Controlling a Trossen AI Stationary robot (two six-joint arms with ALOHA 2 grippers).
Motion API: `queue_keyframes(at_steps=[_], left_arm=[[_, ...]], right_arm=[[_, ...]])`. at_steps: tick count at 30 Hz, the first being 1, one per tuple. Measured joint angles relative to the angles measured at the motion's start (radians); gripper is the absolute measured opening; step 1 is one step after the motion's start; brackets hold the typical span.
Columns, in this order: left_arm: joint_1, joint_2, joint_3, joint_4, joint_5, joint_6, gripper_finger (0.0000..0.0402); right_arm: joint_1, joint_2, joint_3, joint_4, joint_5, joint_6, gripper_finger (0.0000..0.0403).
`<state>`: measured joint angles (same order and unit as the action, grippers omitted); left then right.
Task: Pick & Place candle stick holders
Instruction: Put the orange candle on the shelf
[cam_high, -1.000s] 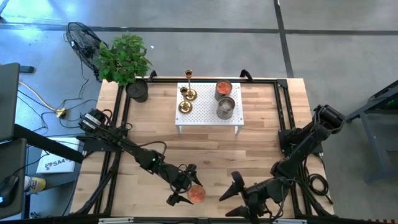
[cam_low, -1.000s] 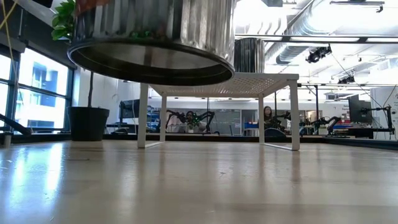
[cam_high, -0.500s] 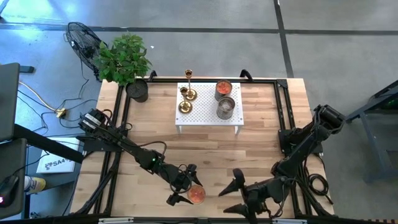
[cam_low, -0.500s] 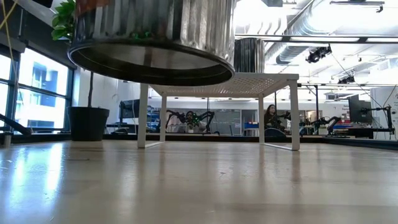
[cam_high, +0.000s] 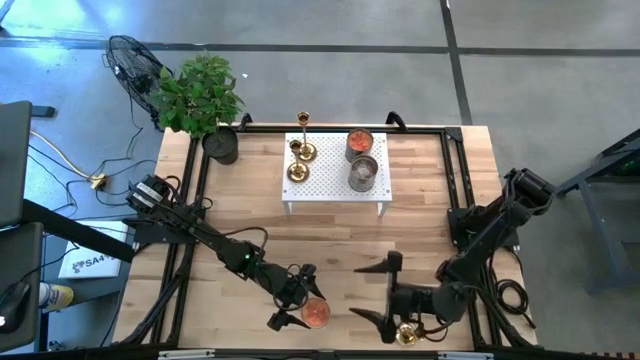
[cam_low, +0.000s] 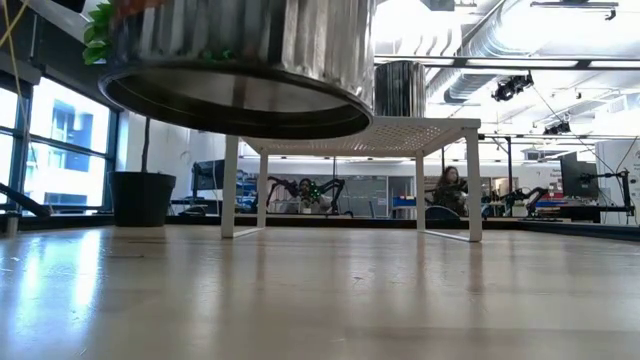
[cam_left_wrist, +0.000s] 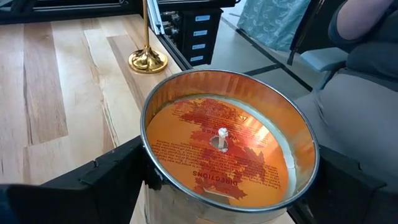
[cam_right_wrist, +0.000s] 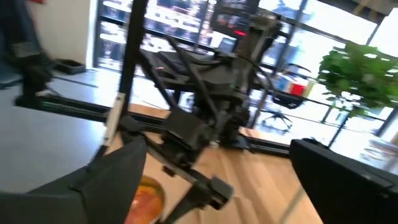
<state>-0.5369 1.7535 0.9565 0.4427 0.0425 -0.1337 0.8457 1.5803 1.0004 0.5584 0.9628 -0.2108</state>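
A silver tin candle with orange wax (cam_high: 315, 313) is held by my left gripper (cam_high: 300, 300) near the table's near edge; it fills the left wrist view (cam_left_wrist: 227, 149) and hangs above the tabletop in the low view (cam_low: 240, 60). My right gripper (cam_high: 381, 290) is open and empty just right of the tin. One gold candlestick holder (cam_high: 405, 335) stands on its round base by the right wrist; it also shows in the left wrist view (cam_left_wrist: 148, 61). Two more gold candlestick holders (cam_high: 298, 150) stand on the small white table (cam_high: 335, 195). My left gripper pinches the tin's round side wall (cam_left_wrist: 152, 186), below the rim, between its two fingers (cam_left_wrist: 106, 180). The fingers reach in from the table's left. The tin is upright, open top up, and lifted clear of the table.
Two more tin candles (cam_high: 361, 158) stand on the white table beside the candlestick holders. A potted plant (cam_high: 200, 100) stands at the far left corner. Bare wood lies between the white table and the grippers. A person sits in the room behind (cam_low: 445, 190).
My right gripper has swung toward the table's far edge and turned, so the gold candlestick holder by its wrist has come into sight. The left gripper and its tin have hardly moved.
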Motion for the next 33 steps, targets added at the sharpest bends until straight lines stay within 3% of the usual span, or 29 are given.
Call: queue_keyframes(at_steps=[10,18,24,27,33], left_arm=[[0.000,0.000,0.000,-0.005,0.000,-0.002,0.0351],[0.000,0.000,0.001,0.032,-0.025,0.032,0.0351],[0.001,0.000,0.078,0.013,-0.055,0.066,0.0351],[0.000,0.000,0.151,-0.071,-0.085,0.105,0.0351],[0.000,0.000,0.346,-0.388,-0.178,0.161,0.0351]], right_arm=[[0.028,0.000,0.000,0.000,0.077,-0.078,0.0398],[0.025,0.000,0.000,0.000,0.075,-0.078,0.0398],[0.025,0.000,0.000,0.000,0.075,-0.078,0.0398],[0.025,0.000,0.000,0.000,0.075,-0.078,0.0398],[0.025,0.000,0.000,0.000,0.074,-0.078,0.0398]])
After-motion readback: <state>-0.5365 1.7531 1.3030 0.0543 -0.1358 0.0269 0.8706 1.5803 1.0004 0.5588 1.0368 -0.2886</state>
